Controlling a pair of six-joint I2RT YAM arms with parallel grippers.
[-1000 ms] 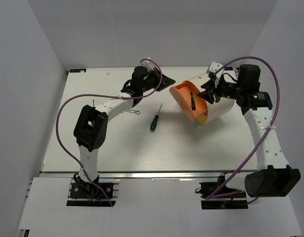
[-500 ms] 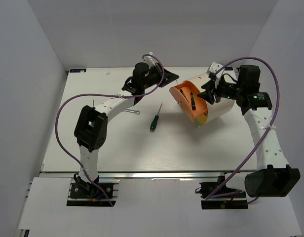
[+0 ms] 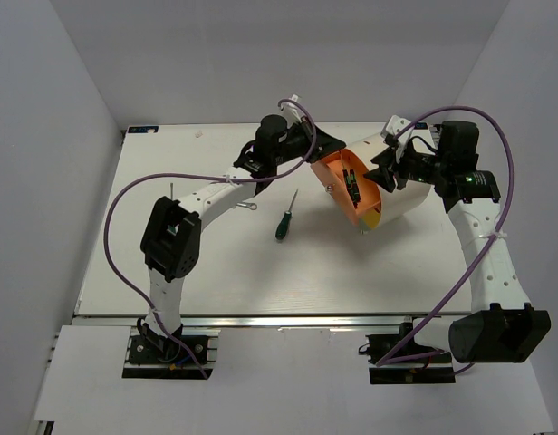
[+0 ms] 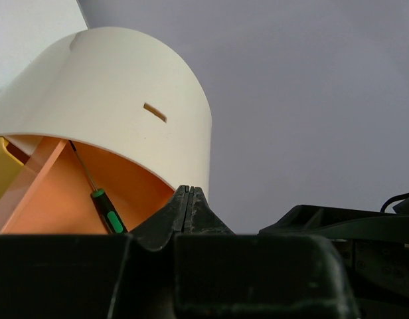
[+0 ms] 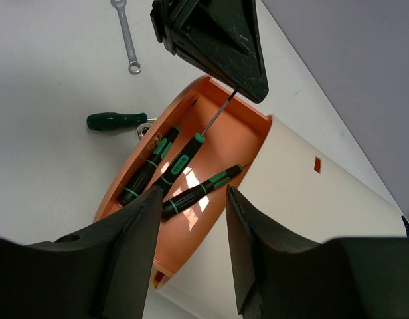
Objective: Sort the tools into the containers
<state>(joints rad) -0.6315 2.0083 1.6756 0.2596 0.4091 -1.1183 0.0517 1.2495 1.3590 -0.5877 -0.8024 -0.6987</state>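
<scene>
At the left gripper (image 4: 185,194): pressed flat together, tip to tip, only a thin seam showing. Hangs just over the upper rim of the drum (image 5: 304,199), above the mouth of the orange compartment (image 5: 241,143).

At the right gripper (image 5: 194,199): set narrow, with the drum's lower rim running in between the two fingers (loosely, not clamped on it).

Inside that compartment: three green-and-black screwdrivers (image 5: 181,163), side by side, handles down toward the right gripper, thin shafts pointing up toward the left one. Middle shaft ending right at the edge of the left gripper's tip; cannot tell whether touching.

As for the drum itself: on its side on the right half of the table (image 3: 216,272), cream-white wall toward the right arm, orange open face turned left and upward.

Farther out on the table: a fourth screwdriver (image 3: 282,224), dark green handle toward the arms, shaft pointing away, left of the drum's face and apart from it. Left again, beside the left forearm: the small silver wrench (image 3: 246,207), lying flat, near that screwdriver but not touching.
</scene>
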